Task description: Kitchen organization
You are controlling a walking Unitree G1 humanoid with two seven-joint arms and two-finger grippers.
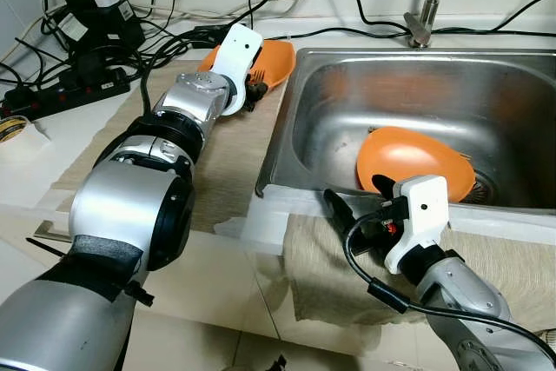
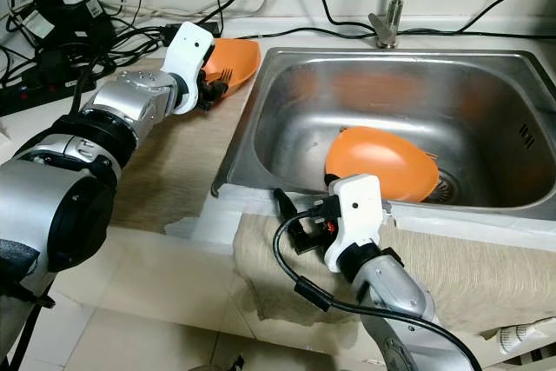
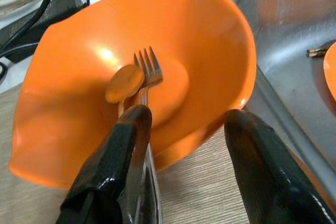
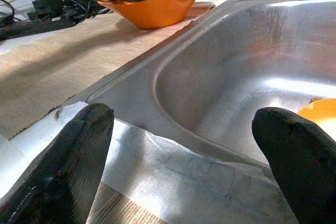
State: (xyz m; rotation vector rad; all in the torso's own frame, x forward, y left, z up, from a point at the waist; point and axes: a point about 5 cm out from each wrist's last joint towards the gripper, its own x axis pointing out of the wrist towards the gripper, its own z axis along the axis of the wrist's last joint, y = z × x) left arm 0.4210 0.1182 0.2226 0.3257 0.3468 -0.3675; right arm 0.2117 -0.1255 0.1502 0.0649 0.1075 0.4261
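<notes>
Far left of tabletop (image 1: 226,171): power strip (image 1: 61,93) and cables. Left end effector (image 3: 184,145) spread, reaching into orange bowl (image 3: 131,72) at the sink's far-left corner; fork (image 3: 148,69) and spoon (image 3: 124,83) lie in bowl, handles just beside one finger (image 3: 121,161). Sink (image 1: 417,102) right of bowl, second orange bowl (image 1: 417,161) inside. Right end effector (image 4: 178,161) spread, over the sink's near rim, just near of that bowl.

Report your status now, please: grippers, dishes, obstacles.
Left gripper open at counter bowl holding fork and spoon. Right gripper open at sink edge. Second bowl in sink.
</notes>
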